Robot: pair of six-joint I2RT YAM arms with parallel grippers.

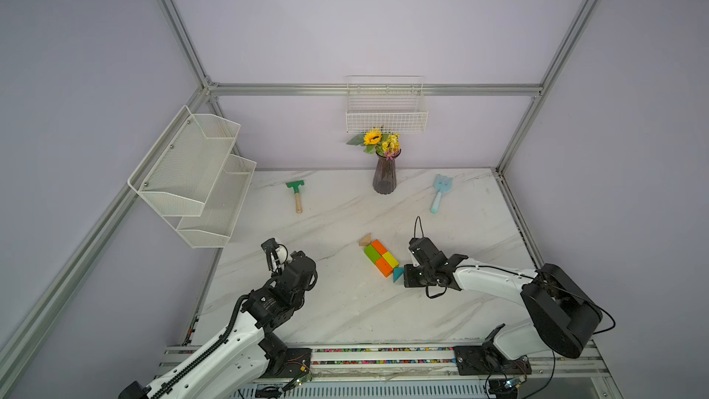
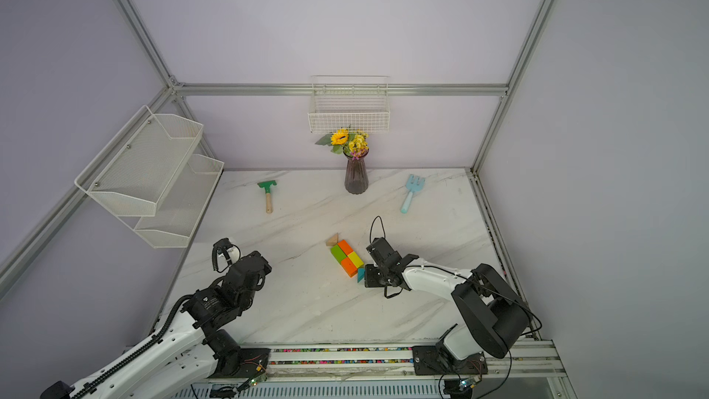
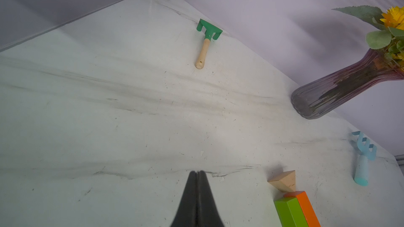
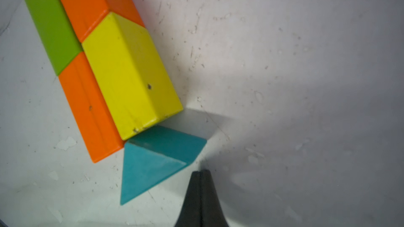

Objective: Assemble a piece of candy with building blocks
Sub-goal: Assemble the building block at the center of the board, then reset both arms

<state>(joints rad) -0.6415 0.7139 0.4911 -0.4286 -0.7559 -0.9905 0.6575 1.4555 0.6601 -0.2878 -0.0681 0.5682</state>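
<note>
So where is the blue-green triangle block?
In both top views the teal triangle sits at the near end of the candy, against the yellow block, just beside the shut right gripper.

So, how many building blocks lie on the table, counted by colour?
orange blocks: 2
green block: 1
yellow block: 1
tan triangle: 1
teal triangle: 1
Total: 6
</note>
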